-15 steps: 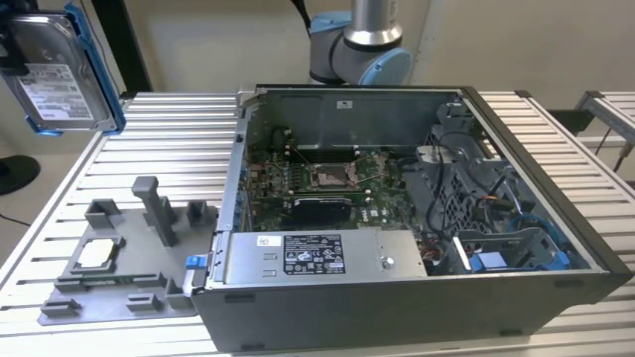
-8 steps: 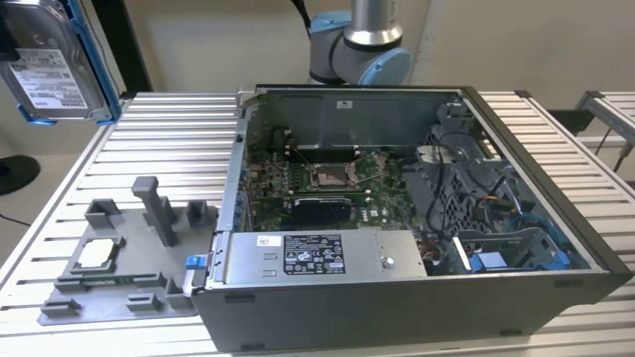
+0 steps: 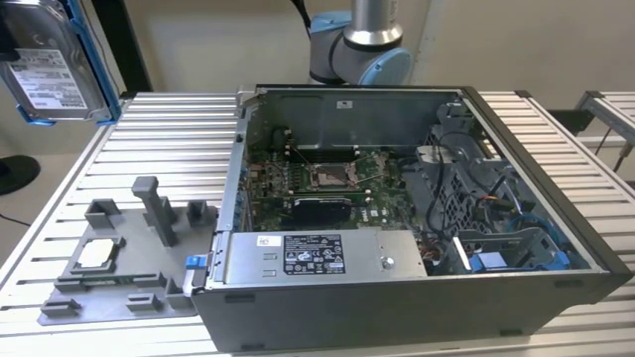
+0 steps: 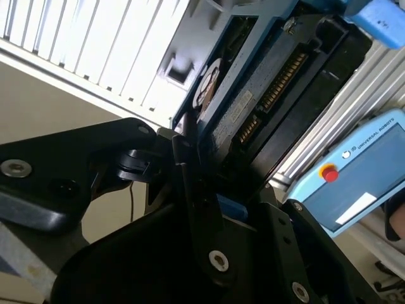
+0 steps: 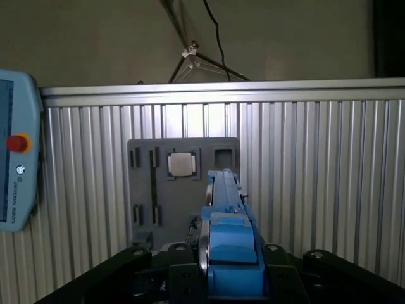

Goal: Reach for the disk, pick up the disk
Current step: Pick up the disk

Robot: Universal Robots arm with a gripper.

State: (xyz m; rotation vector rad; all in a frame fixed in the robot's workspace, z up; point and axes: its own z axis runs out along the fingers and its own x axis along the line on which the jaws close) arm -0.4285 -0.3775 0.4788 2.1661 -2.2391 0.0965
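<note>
The disk (image 3: 47,71), a silver drive with a white label and a blue bracket, hangs high above the table at the exterior view's left. My gripper (image 3: 8,33) holds it from above, shut on it. In the first wrist view the disk (image 5: 224,237) shows edge-on between the black fingers (image 5: 171,256) of the gripper (image 5: 224,269). In the second wrist view the disk's circuit-board side (image 4: 266,82) rises out of the closed gripper (image 4: 221,190).
An open computer case (image 3: 555,223) stands on the slatted table (image 3: 169,141), with a long grey box (image 3: 317,256) at its front. A grey fixture plate (image 3: 119,297) carrying a small square chip (image 3: 97,255) lies beside it. A teach pendant (image 5: 16,171) sits nearby.
</note>
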